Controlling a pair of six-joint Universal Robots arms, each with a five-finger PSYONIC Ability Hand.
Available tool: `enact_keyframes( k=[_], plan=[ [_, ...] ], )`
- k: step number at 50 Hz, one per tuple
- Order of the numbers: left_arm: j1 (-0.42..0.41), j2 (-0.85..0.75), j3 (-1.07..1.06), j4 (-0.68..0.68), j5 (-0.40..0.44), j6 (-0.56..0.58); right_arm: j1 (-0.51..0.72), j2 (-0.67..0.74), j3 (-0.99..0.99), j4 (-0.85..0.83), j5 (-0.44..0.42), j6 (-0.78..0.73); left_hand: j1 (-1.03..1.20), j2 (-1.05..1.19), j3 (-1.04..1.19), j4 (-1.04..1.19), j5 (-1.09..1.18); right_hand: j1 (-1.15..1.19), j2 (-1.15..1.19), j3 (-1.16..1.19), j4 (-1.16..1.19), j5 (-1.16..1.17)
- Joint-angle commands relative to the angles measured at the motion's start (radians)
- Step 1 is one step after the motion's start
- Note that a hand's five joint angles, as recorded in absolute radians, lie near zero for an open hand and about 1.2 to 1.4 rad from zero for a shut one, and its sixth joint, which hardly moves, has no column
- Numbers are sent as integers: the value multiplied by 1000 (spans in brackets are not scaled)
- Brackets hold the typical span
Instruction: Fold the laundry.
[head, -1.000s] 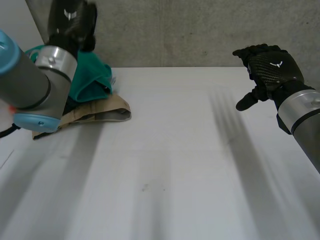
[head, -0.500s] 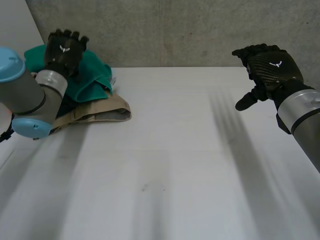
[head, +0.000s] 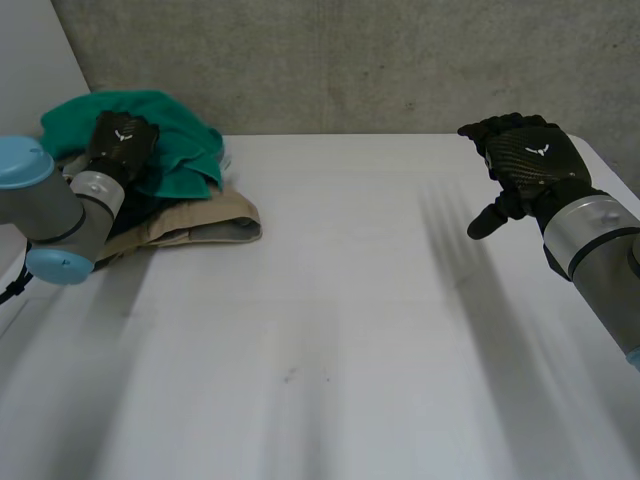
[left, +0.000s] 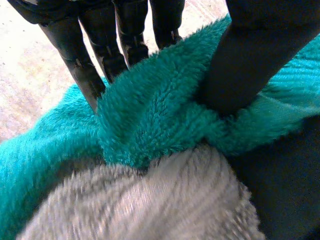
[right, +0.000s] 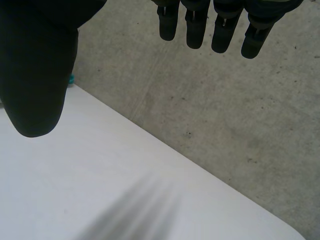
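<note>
Teal cloth (left: 150, 115) pinched in the left robot hand (head: 121, 142).
It clamps a fold; the right robot hand (head: 525, 160) hangs loosely open above the table (head: 340, 300).

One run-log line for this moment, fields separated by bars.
left hand: pinches fluffy teal fleece cloth | right hand: open, empty, above white table | folding: not begun

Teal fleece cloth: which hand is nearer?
Left. The left hand pinches a fold of the teal fleece cloth; the right hand hangs open across the table, apart from it.
</note>
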Motion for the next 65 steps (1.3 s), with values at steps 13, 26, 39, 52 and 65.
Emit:
enact_keyframes(
  k=[13,26,39,52,65],
  plan=[
    [-365,499,-199,66,-125,-288,-7,-5,-15,0,3,-11,346,328,345,331,375,-58,-36,-36,-35,-42],
    [-643,325,-245,-61,-121,-493,-90,-11,-55,23,9,-9,346,328,345,331,375,-58,-36,-36,-35,-42],
    [-660,297,-258,-130,-178,-488,-105,120,-159,244,-14,-132,346,328,345,331,375,-58,-36,-36,-35,-42],
    [-629,585,-373,-233,-178,-429,-84,294,-184,330,-268,38,346,328,345,331,375,-58,-36,-36,-35,-42],
    [-635,681,-382,-270,-181,-402,85,575,-361,-26,-233,526,346,328,345,331,375,238,260,260,261,254]
  ],
)
